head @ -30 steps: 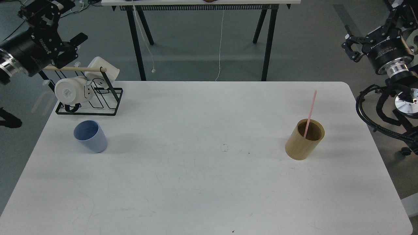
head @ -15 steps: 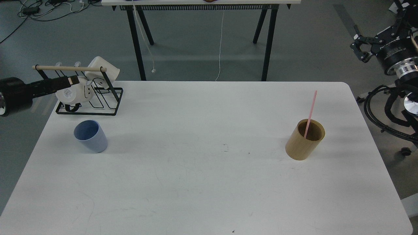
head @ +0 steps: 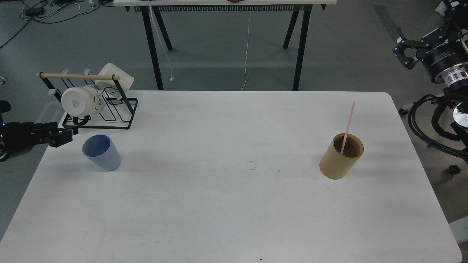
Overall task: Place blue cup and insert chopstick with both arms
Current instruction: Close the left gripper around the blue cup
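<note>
The blue cup (head: 101, 152) stands upright and empty on the left part of the white table (head: 234, 204). The pale pink chopstick (head: 348, 124) leans inside a tan wooden cylinder (head: 340, 157) on the right part of the table. My left gripper (head: 63, 136) hovers low at the table's left edge, just left of the cup and apart from it; it is dark and its fingers cannot be told apart. My right gripper (head: 405, 54) hangs off the table's far right corner, well above and behind the cylinder, its two fingers spread with nothing between them.
A black wire rack (head: 100, 113) with a wooden rod (head: 78, 76) and white mugs (head: 78, 102) stands at the back left, right behind the cup. Another table's black legs (head: 153, 47) stand beyond the far edge. Black cables (head: 431, 128) hang at the right.
My left arm has dropped from above the rack to a low hover just left of the blue cup. The right arm shifted slightly rightward. Cup, cylinder and chopstick have not moved.
</note>
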